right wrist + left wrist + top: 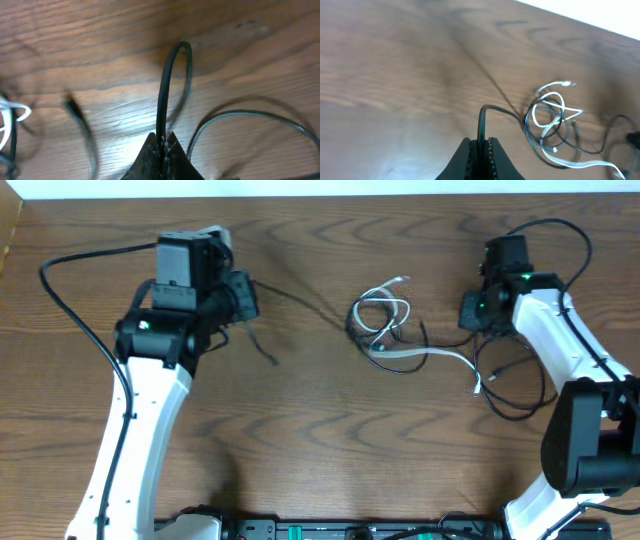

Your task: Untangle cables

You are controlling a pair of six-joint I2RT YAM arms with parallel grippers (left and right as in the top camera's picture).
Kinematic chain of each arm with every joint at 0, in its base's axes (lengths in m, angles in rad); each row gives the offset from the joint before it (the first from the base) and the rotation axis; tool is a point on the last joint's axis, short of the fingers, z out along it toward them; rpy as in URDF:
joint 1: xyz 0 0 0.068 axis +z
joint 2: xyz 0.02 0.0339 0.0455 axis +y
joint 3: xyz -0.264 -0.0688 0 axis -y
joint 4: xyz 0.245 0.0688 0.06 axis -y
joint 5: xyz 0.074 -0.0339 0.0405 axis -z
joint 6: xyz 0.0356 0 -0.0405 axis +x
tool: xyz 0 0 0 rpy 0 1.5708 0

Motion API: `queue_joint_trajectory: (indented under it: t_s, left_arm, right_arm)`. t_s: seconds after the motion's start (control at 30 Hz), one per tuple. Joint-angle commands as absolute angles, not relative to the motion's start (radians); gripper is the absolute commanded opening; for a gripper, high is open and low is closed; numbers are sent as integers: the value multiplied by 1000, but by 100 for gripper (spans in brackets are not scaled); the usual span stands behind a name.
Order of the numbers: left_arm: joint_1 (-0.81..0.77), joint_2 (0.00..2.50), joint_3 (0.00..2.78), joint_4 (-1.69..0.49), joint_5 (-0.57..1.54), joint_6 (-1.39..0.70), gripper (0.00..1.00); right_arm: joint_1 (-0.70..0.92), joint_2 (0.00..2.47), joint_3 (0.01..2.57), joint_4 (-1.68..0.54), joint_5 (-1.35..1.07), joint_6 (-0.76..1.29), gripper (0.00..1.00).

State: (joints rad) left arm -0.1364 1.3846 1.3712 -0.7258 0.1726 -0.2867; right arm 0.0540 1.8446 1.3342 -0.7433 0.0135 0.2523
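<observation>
The tangle (385, 320) of cables lies on the table (300, 440), its white cable (445, 356) trailing rightward. Left of the tangle, the left gripper (480, 146) pinches a black cable (482, 117) leading into it. Right of the tangle, the right gripper (161, 142) clamps a second black cable (167, 85) that arches upward.

The brown wooden desk (300, 450) carries a loose tangle of white and black cables (400, 352), right of centre.

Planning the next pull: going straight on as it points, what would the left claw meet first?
Past the black cable it grips, the left claw probably meets only the wooden table; the white-and-black tangle sits off to one side.
</observation>
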Motion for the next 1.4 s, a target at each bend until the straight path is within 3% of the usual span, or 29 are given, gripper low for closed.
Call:
queue_joint_trajectory:
  t_s: [0.0, 0.2, 0.43, 0.53, 0.63, 0.7, 0.87, 0.97, 1.0, 1.1, 1.13, 1.2, 1.37]
  left_arm:
    - [-113, 1425, 1393, -753, 148, -255, 7]
    - [-116, 1484, 1393, -809, 152, -199, 7]
    - [-15, 1486, 1393, -829, 60, -195, 7]
    - [35, 1484, 1393, -823, 59, -195, 7]
    - [72, 1475, 1393, -812, 83, -195, 7]
    - [93, 1457, 1393, -773, 256, -179, 8]
    - [92, 1448, 1393, -717, 576, -154, 8]
    - [76, 1450, 1393, -717, 653, -155, 8]
    - [66, 1450, 1393, -721, 656, -155, 9]
    - [31, 1450, 1392, -723, 655, -157, 27]
    - [5, 1453, 1392, -723, 653, -157, 38]
    - [-20, 1459, 1392, -723, 627, -157, 47]
    - [-78, 1514, 1392, -717, 587, -159, 54]
  right_arm:
    - [62, 1838, 1341, -736, -140, 129, 1]
    - [52, 1838, 1341, -777, 12, 184, 1]
    - [-39, 1838, 1341, -836, 102, 213, 1]
    - [-73, 1838, 1342, -826, 23, 191, 1]
    - [-88, 1838, 1344, -795, -218, 58, 2]
    - [-88, 1838, 1365, -783, -409, -57, 14]
    - [-76, 1838, 1456, -794, -486, -61, 53]
    - [-56, 1838, 1503, -782, -550, -27, 63]
    - [-46, 1838, 1510, -770, -567, 4, 65]
    - [-14, 1839, 1511, -725, -586, 110, 67]
    - [7, 1839, 1506, -713, -579, 146, 67]
    - [38, 1839, 1503, -710, -551, 176, 67]
    - [159, 1846, 1492, -691, -329, 336, 68]
